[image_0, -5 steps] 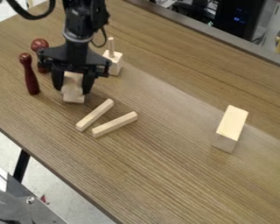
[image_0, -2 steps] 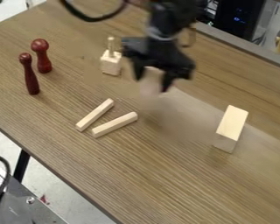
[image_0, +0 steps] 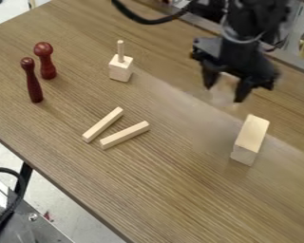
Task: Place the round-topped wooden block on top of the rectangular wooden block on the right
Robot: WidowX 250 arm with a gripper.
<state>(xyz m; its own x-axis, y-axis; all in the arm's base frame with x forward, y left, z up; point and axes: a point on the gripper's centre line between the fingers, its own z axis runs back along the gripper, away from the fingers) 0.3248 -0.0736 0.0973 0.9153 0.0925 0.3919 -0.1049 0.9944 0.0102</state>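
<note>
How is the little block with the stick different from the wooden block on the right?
The block with the stick looks short and stubby; the right-hand block is clearly longer and bigger. A thin stick rises from the first one's top, while the second's top is plain and flat. Both are pale and sit on the table.

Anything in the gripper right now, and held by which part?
A pale block looks to be in the gripper, between its two fingers, apparently by its upper part; exactly where the fingers meet it can't be told.
</note>
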